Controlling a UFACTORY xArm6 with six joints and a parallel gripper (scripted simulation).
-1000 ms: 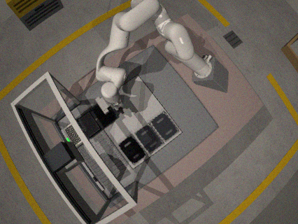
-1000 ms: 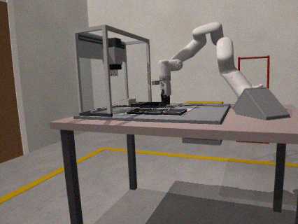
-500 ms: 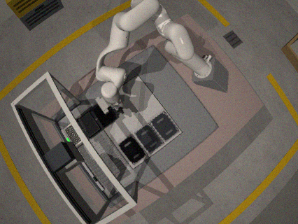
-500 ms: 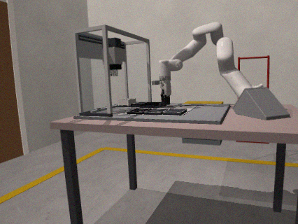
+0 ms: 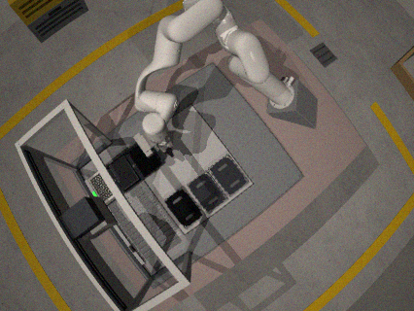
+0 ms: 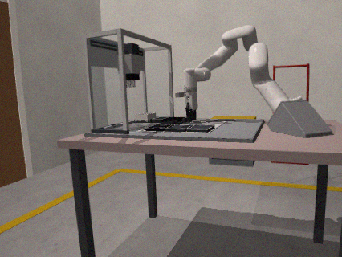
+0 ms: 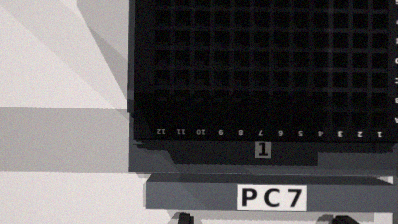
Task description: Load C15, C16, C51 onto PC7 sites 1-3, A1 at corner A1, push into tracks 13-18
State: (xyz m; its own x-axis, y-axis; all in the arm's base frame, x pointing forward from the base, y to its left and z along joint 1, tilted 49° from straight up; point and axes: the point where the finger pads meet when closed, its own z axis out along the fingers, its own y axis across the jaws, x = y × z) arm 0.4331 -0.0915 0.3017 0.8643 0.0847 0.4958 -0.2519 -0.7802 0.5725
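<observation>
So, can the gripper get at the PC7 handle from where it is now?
Probably yes. The open gripper hangs right at the PC7 handle, fingertips on the outer side, and nothing lies between them; the plate on site 1 sits beyond.

Arm (image 6: 257, 60): white, rising from its base at the far end, folding over at a high elbow and reaching down toward the near side.
Wrist (image 6: 192, 86): held vertical, pointing straight down.
Gripper (image 6: 189, 113): hanging low beneath the wrist; in the top view it shows as a dark shape (image 5: 156, 146) below the last white joint.
Jaws: standing wide apart, nothing between them.
Fingertips: two dark tips just peek in at the bottom edge of the wrist view, well apart.
</observation>
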